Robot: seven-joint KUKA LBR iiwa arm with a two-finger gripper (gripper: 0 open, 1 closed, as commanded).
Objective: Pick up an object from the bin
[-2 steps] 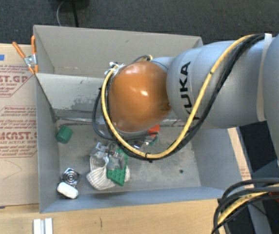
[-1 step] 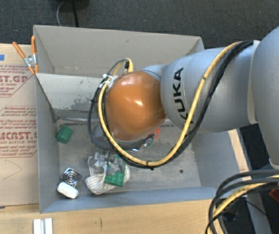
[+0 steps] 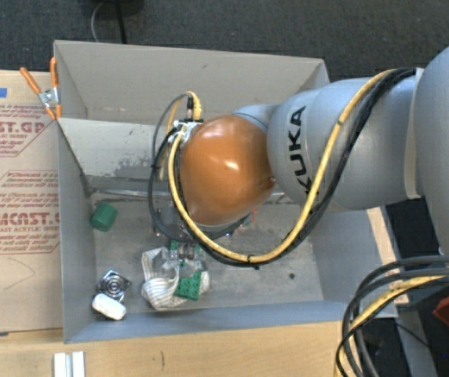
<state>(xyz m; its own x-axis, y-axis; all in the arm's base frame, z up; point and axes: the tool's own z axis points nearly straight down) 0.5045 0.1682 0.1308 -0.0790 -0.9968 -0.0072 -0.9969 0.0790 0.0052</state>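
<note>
**Under the orange dome, a blind grab over a crumpled bundle**

Just below the orange cover (image 3: 220, 167) on my screen, the pincer (image 3: 180, 251) hangs low in the grey bin (image 3: 271, 285), right above a crumpled bundle (image 3: 173, 280) of clear wrap with white and green pieces in it. The cover hides most of the tool from my one camera, so I cannot tell whether the pincer is apart or together, or whether it has anything in it. I take the bundle to be the thing nearest to hand.

Left of the cover and well apart from it sits a green cap (image 3: 104, 215). Lower left of the cover, just beside the bundle, lie a small silver round piece (image 3: 114, 283) and a white lump (image 3: 108, 306).

What worries me from here:

- **Loose wrap:** a close could catch only a fold, and the rest might slide out or tear away on the lift.
- **Cable:** the yellow cable (image 3: 209, 246) loops low under the cover, near the bundle, and could snag it.
- **Front wall:** the bundle lies close to it, so a small misjudgement downward or forward could knock metal.
- **Blocked view:** I would have trouble confirming a grip.
</note>
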